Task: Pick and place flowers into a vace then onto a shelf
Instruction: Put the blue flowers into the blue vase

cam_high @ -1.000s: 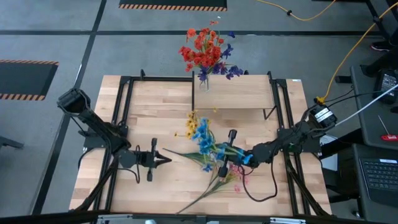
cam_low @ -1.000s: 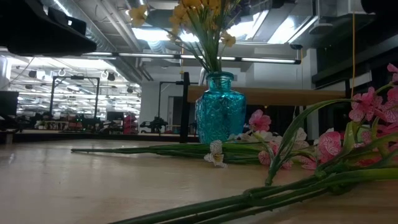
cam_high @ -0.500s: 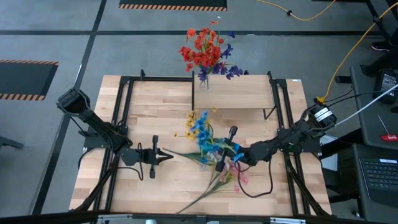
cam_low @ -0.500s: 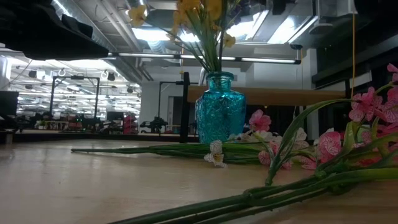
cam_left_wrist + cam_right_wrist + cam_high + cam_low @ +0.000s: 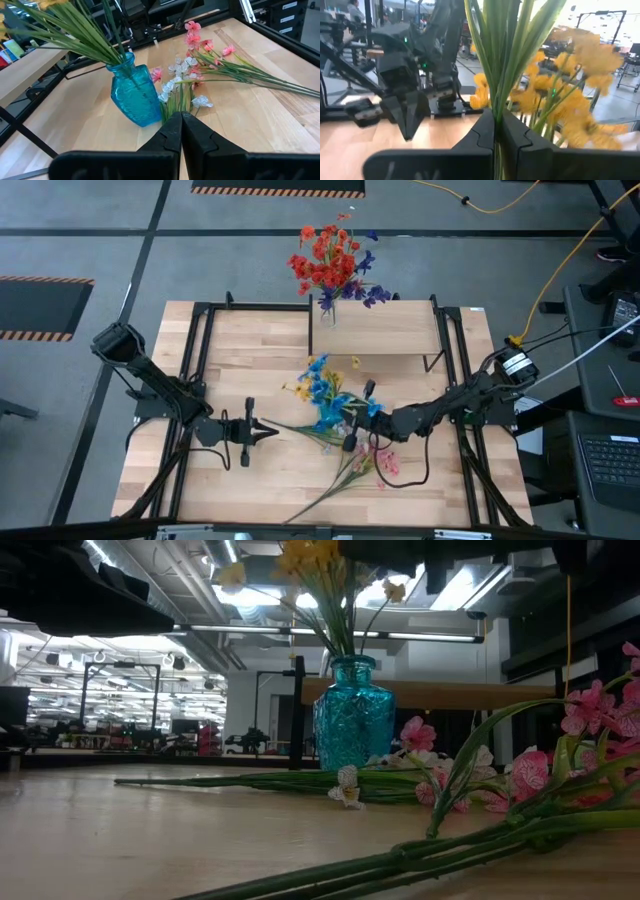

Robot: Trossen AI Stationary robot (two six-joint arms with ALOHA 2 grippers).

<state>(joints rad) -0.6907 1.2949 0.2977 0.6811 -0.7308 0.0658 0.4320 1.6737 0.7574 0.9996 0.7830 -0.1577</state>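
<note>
Under strip lights in an open workshop, a light-wood bench (image 5: 250,350) carries a half-finished flower arrangement. The right end effector (image 5: 352,430) is closed on a bunch of blue flowers (image 5: 322,392), its fingers (image 5: 485,131) pinching the green stalks just above the turquoise vase (image 5: 133,93), so the stems stand upright in the neck while the blooms fan out above. The grip sits low on the stalks, apparently to steer them down into the narrow opening. The left end effector (image 5: 262,432) waits near the bench's middle, well apart from the vase, its fingers (image 5: 172,131) pressed together on nothing and pointed toward the vase. Pink and white flowers (image 5: 378,462) lie flat on the bench just beside the vase, their long stalks trailing toward the front edge, not yet picked up. On the raised shelf (image 5: 400,330) at the far side, a clear vase of red and purple flowers (image 5: 330,262) already stands near its left corner.
</note>
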